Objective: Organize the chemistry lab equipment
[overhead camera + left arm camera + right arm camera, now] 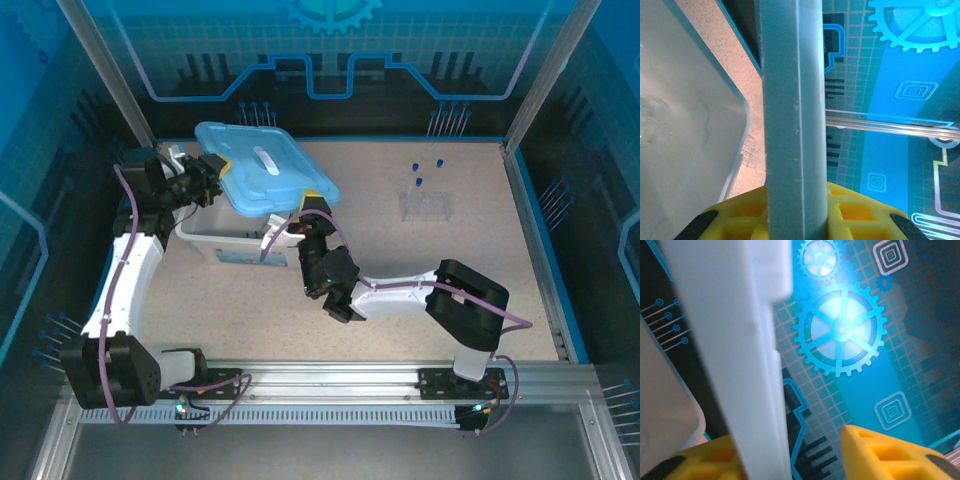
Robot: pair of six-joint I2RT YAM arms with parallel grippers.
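Three blue-capped clear tubes stand close together, far right.

Left arm and right arm are each showing white moulded links joined by black rounded joint housings. A thin mauve cable is looping along each arm. Left gripper and right gripper are presenting yellow plastic fingers with recessed pockets and black corner pads.

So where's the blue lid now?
Top view: the lid lies tilted over the white tub, rear left of the table, left gripper clamped on its left edge, right gripper at its right corner.
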